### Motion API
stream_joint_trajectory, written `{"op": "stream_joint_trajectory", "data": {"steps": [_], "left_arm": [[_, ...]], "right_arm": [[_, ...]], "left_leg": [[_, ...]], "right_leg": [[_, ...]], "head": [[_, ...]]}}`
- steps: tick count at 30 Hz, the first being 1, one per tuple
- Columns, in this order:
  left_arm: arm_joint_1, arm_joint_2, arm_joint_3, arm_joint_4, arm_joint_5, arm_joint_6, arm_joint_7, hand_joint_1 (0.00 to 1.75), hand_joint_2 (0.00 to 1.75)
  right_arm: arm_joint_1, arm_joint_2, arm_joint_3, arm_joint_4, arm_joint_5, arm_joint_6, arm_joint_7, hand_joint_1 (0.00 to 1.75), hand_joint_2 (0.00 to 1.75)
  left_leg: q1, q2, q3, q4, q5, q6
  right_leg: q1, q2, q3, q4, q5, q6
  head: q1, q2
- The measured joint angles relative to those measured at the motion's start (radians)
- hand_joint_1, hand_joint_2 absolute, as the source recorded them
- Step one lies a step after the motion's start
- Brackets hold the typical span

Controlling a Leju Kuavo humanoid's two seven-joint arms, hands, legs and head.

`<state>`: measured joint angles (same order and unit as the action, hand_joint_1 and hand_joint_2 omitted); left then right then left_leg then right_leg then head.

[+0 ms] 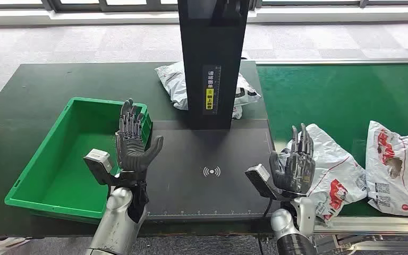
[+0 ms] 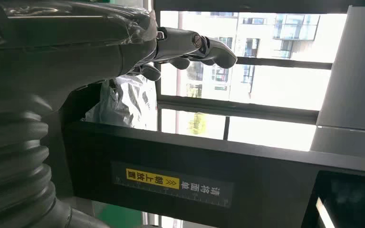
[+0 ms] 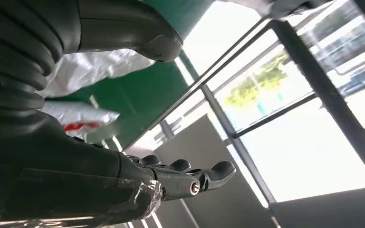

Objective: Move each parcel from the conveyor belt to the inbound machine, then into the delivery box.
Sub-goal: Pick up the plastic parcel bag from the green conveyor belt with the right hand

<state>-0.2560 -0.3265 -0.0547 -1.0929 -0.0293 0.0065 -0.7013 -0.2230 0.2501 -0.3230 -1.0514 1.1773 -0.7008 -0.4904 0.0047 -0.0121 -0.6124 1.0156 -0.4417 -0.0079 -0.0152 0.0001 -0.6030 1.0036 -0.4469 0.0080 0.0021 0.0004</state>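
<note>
Both hands are raised, fingers apart, holding nothing. The nearest parcel (image 1: 332, 170) lies on the conveyor belt (image 1: 340, 95) just beside the right hand (image 1: 296, 167); the left hand (image 1: 133, 141) hovers beside the delivery box (image 1: 32, 178). The right hand should probably lower onto that parcel and grip mid-bag before sliding it onto the inbound machine (image 1: 212, 180).

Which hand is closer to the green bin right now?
Left. The left hand hovers at the green bin's right edge; the right hand is across the black platform, beside the parcels.
</note>
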Motion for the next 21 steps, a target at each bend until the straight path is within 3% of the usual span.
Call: {"op": "stream_joint_trajectory", "data": {"steps": [7,15,21], "left_arm": [[0.005,0.000,0.021,-0.011,0.012,-0.001,0.000,0.00,1.75],[0.009,0.000,0.036,-0.019,0.012,0.005,0.000,0.00,1.75],[0.013,0.000,0.047,-0.029,0.011,0.013,0.000,0.00,1.75]], "right_arm": [[-0.027,0.000,-0.260,-0.007,0.090,0.000,0.015,0.00,1.75],[-0.074,0.001,-0.404,0.005,0.112,0.000,0.026,0.00,1.75],[-0.127,-0.022,-0.471,0.111,0.042,0.000,0.025,0.00,1.75]], "left_leg": [[0.000,0.000,0.000,0.000,0.000,0.000],[0.000,0.001,0.000,0.000,0.000,0.000],[0.000,0.002,0.000,0.000,0.000,0.000]], "right_leg": [[0.000,0.000,0.000,0.000,0.000,0.000],[0.001,0.000,0.000,0.000,0.000,0.000],[0.000,0.001,0.000,0.000,0.000,0.000]], "head": [[0.000,0.000],[0.000,0.000],[0.000,0.000]]}}
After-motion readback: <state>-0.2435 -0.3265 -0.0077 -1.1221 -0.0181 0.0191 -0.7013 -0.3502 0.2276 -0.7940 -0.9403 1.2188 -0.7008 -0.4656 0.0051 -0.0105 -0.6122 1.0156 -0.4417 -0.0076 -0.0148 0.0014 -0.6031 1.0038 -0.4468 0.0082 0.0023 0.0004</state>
